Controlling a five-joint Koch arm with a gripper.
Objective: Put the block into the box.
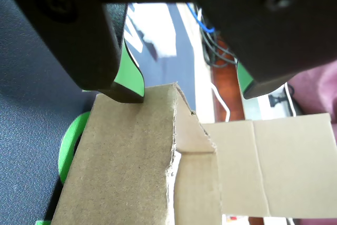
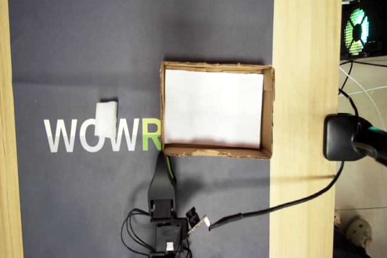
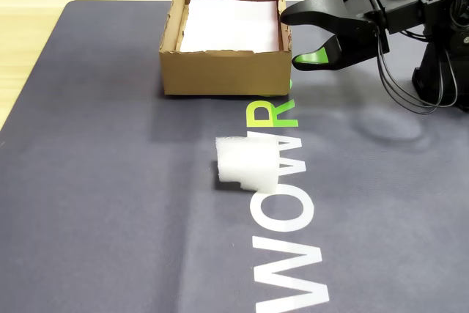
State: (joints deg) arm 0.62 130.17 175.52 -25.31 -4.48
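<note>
Lying on dark mat (image 3: 110, 203), small rough-edged white block (image 3: 247, 163)

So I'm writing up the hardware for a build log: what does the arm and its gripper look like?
The gripper is matte black plastic with long curved jaws, bright green on their inner faces. Recessed screw heads show in the black housing in the wrist view. Thin black cables loop loosely off the black arm.

The small white foam block (image 3: 247, 164) sits on the mat's lettering, well apart from the shallow cardboard box (image 3: 223, 71), whose white-lined inside holds nothing.
</note>
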